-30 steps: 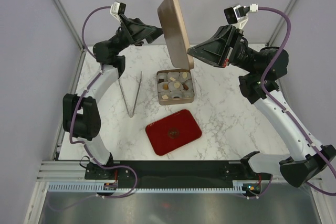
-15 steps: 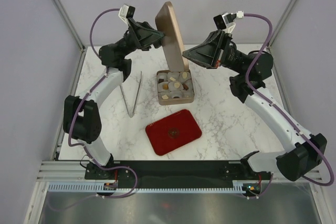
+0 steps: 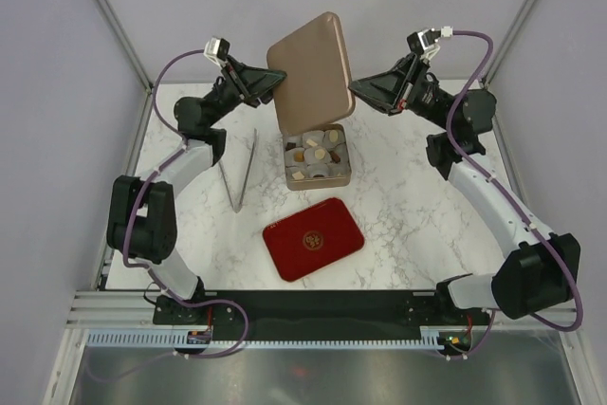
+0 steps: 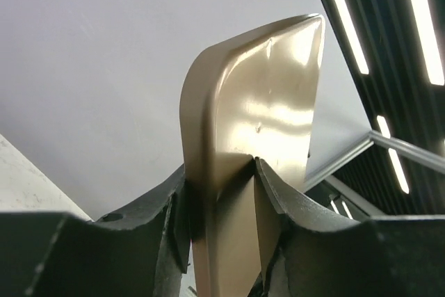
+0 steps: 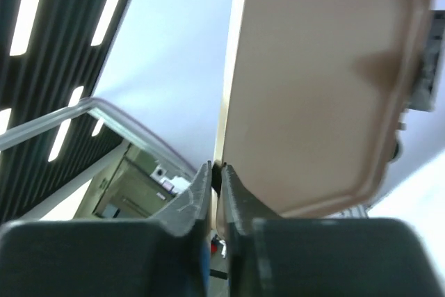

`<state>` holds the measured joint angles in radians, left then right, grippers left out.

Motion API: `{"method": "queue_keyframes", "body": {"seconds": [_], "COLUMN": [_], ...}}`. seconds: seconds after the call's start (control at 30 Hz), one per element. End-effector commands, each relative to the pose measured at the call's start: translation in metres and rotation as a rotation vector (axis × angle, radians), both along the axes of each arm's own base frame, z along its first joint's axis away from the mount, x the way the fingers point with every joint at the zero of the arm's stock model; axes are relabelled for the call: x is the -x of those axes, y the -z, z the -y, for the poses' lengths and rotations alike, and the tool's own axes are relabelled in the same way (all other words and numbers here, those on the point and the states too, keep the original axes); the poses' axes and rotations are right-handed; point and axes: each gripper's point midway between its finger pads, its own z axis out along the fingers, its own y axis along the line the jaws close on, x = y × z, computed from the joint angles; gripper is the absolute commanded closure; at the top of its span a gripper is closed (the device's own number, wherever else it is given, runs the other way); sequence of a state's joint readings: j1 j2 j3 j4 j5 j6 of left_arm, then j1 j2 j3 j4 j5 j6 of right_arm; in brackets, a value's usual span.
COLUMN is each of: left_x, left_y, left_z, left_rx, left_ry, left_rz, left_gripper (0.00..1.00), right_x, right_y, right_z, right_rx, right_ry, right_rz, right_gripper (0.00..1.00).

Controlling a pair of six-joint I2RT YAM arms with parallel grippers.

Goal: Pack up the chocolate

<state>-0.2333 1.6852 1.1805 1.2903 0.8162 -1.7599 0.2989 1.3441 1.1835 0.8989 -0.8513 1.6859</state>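
Several chocolate pieces (image 3: 321, 153), dark brown, tan and cream-white, sit in paper cups inside an open gold tin (image 3: 290, 178) at the table's middle. Above it both arms hold the tin's gold lid (image 3: 310, 69) in the air, tilted. My left gripper (image 3: 275, 84) is shut on the lid's left edge, and the lid takes up the middle of the left wrist view (image 4: 257, 130). My right gripper (image 3: 356, 92) is shut on the lid's right edge, and the lid shows in the right wrist view (image 5: 320, 88).
A red tray (image 3: 313, 237) lies on the marble table in front of the tin. Metal tongs (image 3: 239, 173) lie to the tin's left. The frame's posts stand at the back corners.
The lid has swung from standing nearly edge-on to showing its broad face. Both grippers have moved with it, further apart and lower.
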Motion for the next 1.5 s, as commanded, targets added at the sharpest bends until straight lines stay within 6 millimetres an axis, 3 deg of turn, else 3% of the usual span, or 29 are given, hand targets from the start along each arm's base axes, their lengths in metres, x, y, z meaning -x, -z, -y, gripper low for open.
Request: {"method": "queue_keyframes", "body": {"seconds": [0.0,0.07,0.27,0.47,0.57,0.67,0.9,1.0,1.03,1.07,1.13,1.17,1.2,1.23,1.27,1.3,1.33,1.37,1.47], "left_x": [0.066,0.062,0.046,0.039,0.03,0.022,0.018,0.011,0.016,0.006,0.007,-0.002,-0.003,-0.01,-0.005,-0.005,-0.004,0.001,0.008], "left_y": [-0.027,-0.014,0.026,0.059,0.076,0.086,0.099,0.116,0.11,0.131,0.135,0.156,0.163,0.15,0.16,0.158,0.145,0.149,0.145], "left_z": [-0.009,-0.008,-0.004,-0.004,-0.014,-0.032,-0.05,-0.055,-0.055,-0.058,-0.064,-0.07,-0.074,-0.082,-0.085,-0.088,-0.093,-0.095,-0.109], "left_rx": [0.073,0.063,0.018,-0.041,-0.06,-0.061,-0.127,-0.206,-0.229,-0.297,-0.369,-0.46,-0.515,-0.585,-0.63,-0.652,-0.682,-0.713,-0.813], "left_ry": [0.018,0.01,0.013,0.01,-0.022,-0.076,-0.106,-0.14,-0.15,-0.172,-0.221,-0.274,-0.299,-0.384,-0.387,-0.412,-0.462,-0.46,-0.533], "left_rz": [0.358,0.328,0.224,0.182,0.133,0.085,0.032,-0.026,-0.002,-0.09,-0.128,-0.199,-0.236,-0.149,-0.214,-0.209,-0.155,-0.181,-0.145], "left_gripper": [0.61,0.64,0.73,0.74,0.72,0.66,0.51,0.46,0.45,0.43,0.37,0.34,0.33,0.27,0.23,0.19,0.11,0.01,0.0], "right_x": [-0.038,-0.053,-0.073,-0.087,-0.086,-0.08,-0.077,-0.081,-0.083,-0.085,-0.091,-0.092,-0.095,-0.099,-0.102,-0.106,-0.113,-0.117,-0.13], "right_y": [0.063,0.089,0.138,0.184,0.19,0.177,0.146,0.142,0.143,0.147,0.15,0.151,0.151,0.156,0.156,0.158,0.166,0.167,0.178], "right_z": [-0.009,-0.005,0.003,0.008,0.007,0.004,0.004,0.004,0.005,0.005,0.006,0.006,0.006,0.005,0.006,0.005,0.004,0.004,-0.005], "right_rx": [0.158,0.216,0.316,0.455,0.441,0.366,0.288,0.301,0.307,0.325,0.337,0.341,0.341,0.345,0.344,0.345,0.351,0.347,0.348], "right_ry": [0.056,0.101,0.172,0.241,0.214,0.164,0.144,0.154,0.159,0.166,0.185,0.186,0.194,0.196,0.202,0.213,0.217,0.223,0.233], "right_rz": [-0.098,-0.125,-0.172,-0.236,-0.242,-0.231,-0.183,-0.174,-0.174,-0.177,-0.183,-0.183,-0.182,-0.193,-0.191,-0.199,-0.218,-0.218,-0.232], "right_gripper": [0.79,0.7,0.64,0.81,0.92,1.0,1.0,1.0,1.0,1.0,1.0,1.0,1.0,1.0,1.0,1.0,1.0,1.0,1.0]}}
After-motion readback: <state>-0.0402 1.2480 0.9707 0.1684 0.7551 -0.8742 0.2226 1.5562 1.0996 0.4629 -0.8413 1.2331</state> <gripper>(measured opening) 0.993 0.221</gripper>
